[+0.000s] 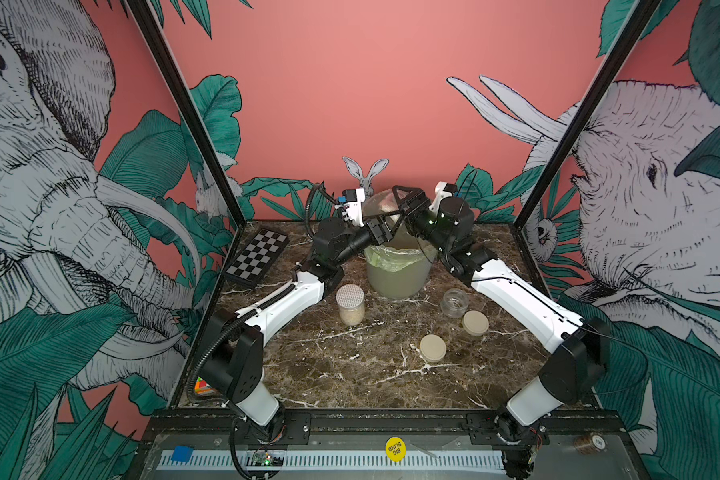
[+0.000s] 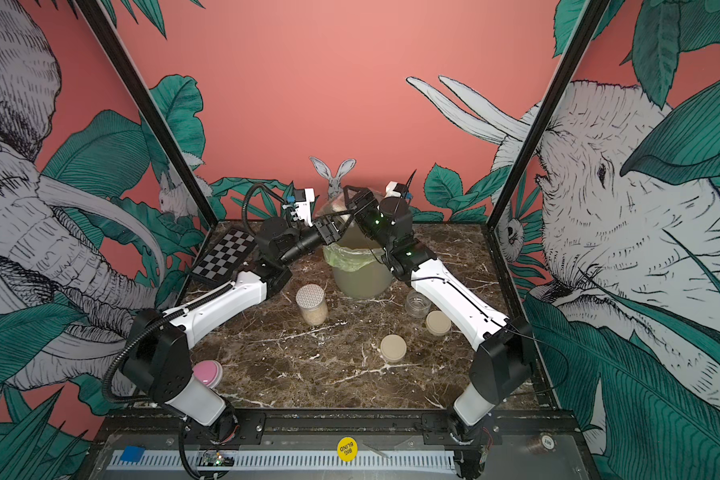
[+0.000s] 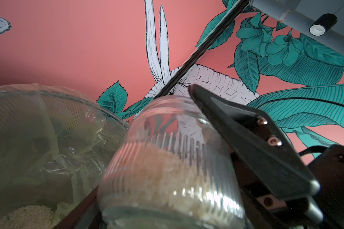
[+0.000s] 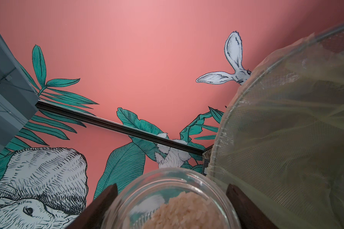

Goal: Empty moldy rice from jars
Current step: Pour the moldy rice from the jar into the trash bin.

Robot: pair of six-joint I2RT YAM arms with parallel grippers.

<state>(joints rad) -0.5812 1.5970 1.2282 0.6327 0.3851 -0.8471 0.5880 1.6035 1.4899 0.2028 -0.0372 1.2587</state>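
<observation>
Lidless squat jar (image 4: 171, 200) of moldy rice (image 4: 187, 213) held up over the bag-lined bin (image 4: 286, 128).
My right gripper (image 4: 171, 188) is clamped on it; my left gripper (image 1: 385, 226) is close against it too, and I cannot tell whether it grips.

Jar (image 3: 167, 154) is clear and glossy with a ribbed wall, rice (image 3: 157, 174) inside looks matte and grainy. Bin bag (image 3: 54, 150) is thin crinkly plastic film over fine mesh (image 3: 14, 111). Tabletop (image 1: 350, 374) is veined marble-look, lids (image 1: 433, 348) plain matte beige.
</observation>
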